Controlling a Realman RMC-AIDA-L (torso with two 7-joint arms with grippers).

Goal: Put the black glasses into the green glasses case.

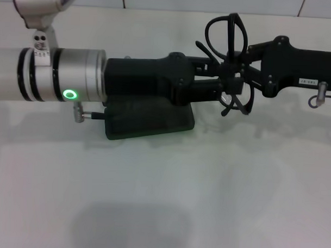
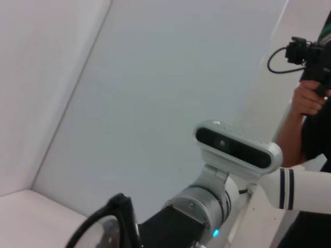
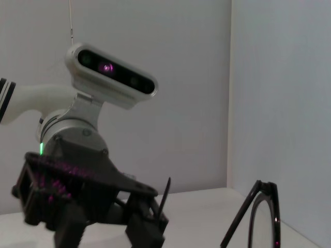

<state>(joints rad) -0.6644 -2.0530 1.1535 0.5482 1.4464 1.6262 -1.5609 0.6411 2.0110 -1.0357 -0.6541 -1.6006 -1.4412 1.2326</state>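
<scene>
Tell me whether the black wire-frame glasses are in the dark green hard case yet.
Out. The black wire-frame glasses are held in the air between the two end effectors, beside the dark green hard case, which lies on the table.

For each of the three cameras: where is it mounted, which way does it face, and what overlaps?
Head view: above, looking down at the table; both arms meet to the right of the green glasses case, holding the black glasses.
Left wrist view: faces the right arm's camera; glasses rim in the foreground.
Right wrist view: faces the left hand; glasses alongside.
Shared: the glasses appear in all three.
</scene>
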